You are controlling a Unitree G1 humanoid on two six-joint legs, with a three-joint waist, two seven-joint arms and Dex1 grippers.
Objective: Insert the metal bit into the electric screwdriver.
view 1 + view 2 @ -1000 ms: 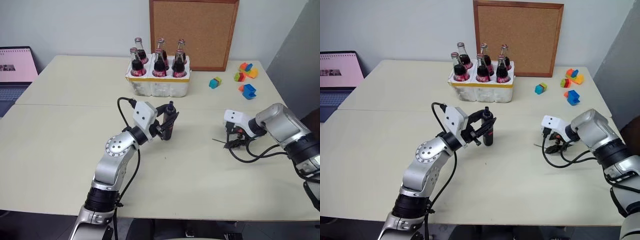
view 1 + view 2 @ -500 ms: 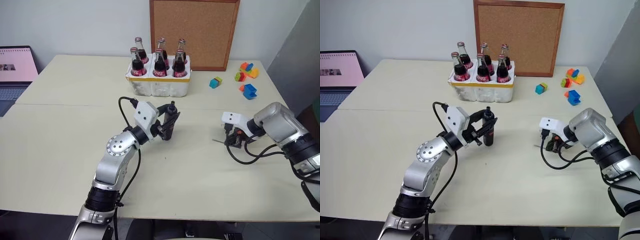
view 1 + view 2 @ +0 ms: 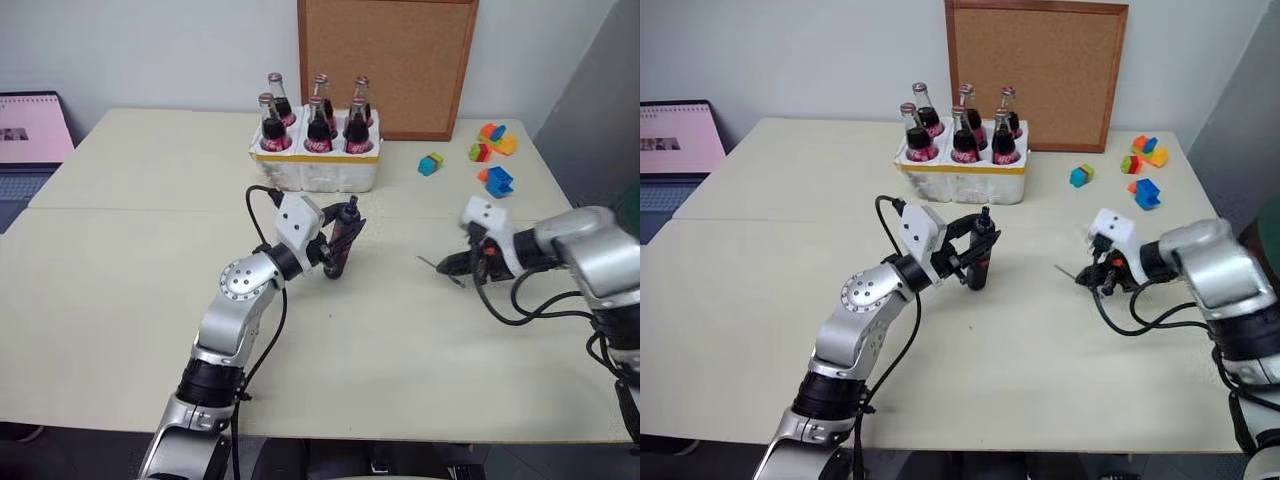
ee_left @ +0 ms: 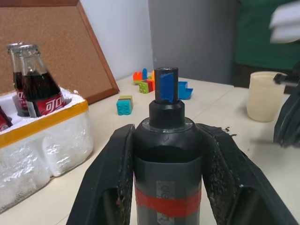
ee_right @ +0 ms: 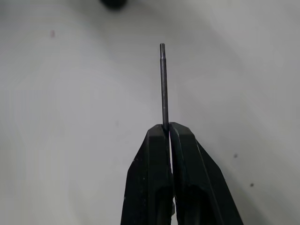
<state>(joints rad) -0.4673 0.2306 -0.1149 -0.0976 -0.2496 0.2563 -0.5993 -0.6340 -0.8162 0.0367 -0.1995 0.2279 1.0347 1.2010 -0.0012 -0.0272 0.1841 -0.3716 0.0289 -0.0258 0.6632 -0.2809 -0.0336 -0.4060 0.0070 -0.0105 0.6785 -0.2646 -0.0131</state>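
My left gripper (image 3: 340, 243) is shut on the electric screwdriver (image 3: 341, 245), a black stick-shaped tool with a red band. It is held upright above the middle of the table, nose up. In the left wrist view the black fingers (image 4: 110, 183) clamp the screwdriver's (image 4: 166, 140) body on both sides. To the right, my right gripper (image 3: 456, 266) is shut on the metal bit (image 3: 428, 264), a thin grey rod pointing left toward the screwdriver, well above the table. The right wrist view shows the bit (image 5: 163, 84) sticking straight out from the pinched fingertips (image 5: 159, 140).
A white foam crate (image 3: 317, 172) of several cola bottles stands behind the screwdriver, with a cork board (image 3: 385, 60) behind it. Coloured toy blocks (image 3: 490, 150) lie at the back right. A laptop (image 3: 28, 140) sits far left. A beige cup (image 4: 265, 96) and a person in green (image 4: 267, 33) are at the right.
My right gripper closed on the bit, lifted it off the table and turned it to point left. The left gripper kept the screwdriver nearly still.
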